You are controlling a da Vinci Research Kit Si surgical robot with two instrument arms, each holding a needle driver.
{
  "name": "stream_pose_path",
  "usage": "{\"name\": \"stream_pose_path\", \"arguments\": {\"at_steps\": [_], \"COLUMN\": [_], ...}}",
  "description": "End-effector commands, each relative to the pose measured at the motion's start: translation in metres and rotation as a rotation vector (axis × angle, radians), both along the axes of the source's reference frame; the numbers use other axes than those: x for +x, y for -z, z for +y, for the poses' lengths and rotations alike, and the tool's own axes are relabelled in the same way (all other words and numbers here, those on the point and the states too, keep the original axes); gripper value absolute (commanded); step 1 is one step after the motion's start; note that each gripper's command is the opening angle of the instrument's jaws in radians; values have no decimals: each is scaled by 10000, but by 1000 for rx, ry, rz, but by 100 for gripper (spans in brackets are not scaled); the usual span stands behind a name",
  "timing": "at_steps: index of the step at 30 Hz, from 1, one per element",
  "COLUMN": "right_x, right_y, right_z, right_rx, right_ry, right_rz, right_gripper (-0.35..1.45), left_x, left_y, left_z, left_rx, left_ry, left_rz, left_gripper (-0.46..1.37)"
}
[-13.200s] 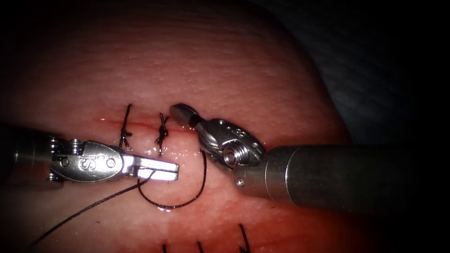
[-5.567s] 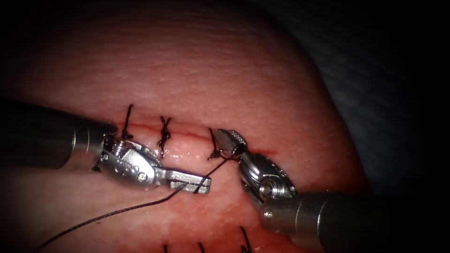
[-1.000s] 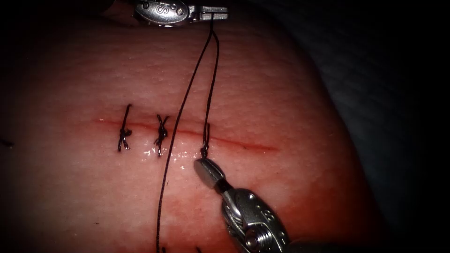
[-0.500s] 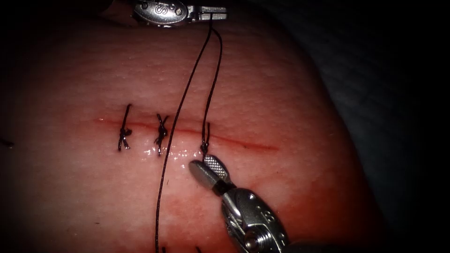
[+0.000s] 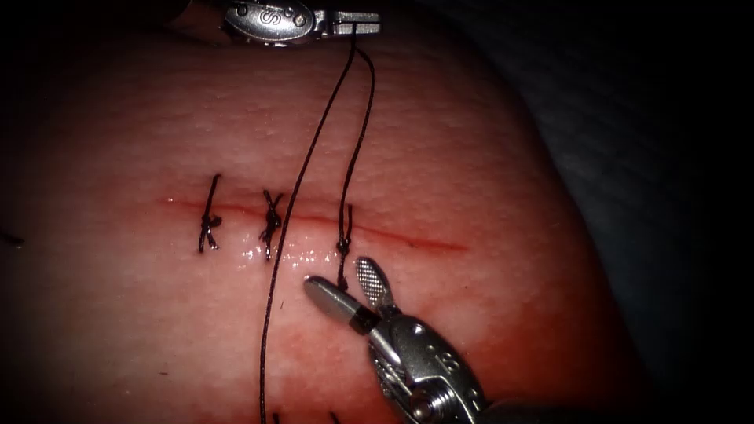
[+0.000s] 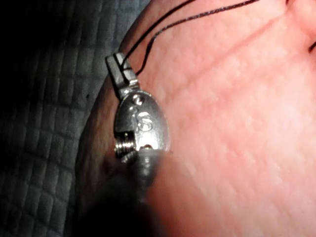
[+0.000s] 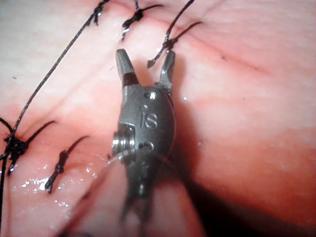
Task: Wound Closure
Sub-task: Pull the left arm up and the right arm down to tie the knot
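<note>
The tissue (image 5: 440, 149) has a level cut (image 5: 408, 242) with two tied stitches (image 5: 208, 224) toward its left end. A third knot (image 5: 343, 245) sits on the cut further right. My left tool (image 5: 355, 21) is high above the cut, shut on the thread (image 5: 310, 157). From it one strand drops to the third knot and the other runs down past the cut. My right tool (image 5: 342, 281) is just below that knot, jaws open, with the knot's short tail (image 5: 342, 273) between them, held by neither. The wrist views show the same left tool (image 6: 121, 69) and right tool (image 7: 145, 64).
Cut thread ends (image 5: 275, 414) from another row of stitches poke up at the near edge of the tissue, and two such stitches (image 7: 59, 163) lie beside the right tool's shaft. Grey quilted cloth (image 6: 44, 123) lies past the tissue's edge.
The right tool's jaws, shut just below the third knot a second ago, have spread open around the knot's tail. The left tool and its thread have stayed put.
</note>
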State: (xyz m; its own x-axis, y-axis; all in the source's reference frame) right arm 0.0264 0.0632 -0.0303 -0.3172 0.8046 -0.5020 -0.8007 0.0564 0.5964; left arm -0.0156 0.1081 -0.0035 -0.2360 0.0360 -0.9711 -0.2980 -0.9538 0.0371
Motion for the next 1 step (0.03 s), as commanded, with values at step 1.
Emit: {"name": "stream_pose_path", "arguments": {"at_steps": [1], "right_x": [0], "right_y": [0], "right_z": [0], "right_rx": [-3], "right_ry": [3], "right_rz": [-4], "right_gripper": [83], "left_x": [0], "left_y": [0], "left_z": [-1], "left_rx": [0], "left_ry": [-3], "left_rz": [0], "left_gripper": [-35]}}
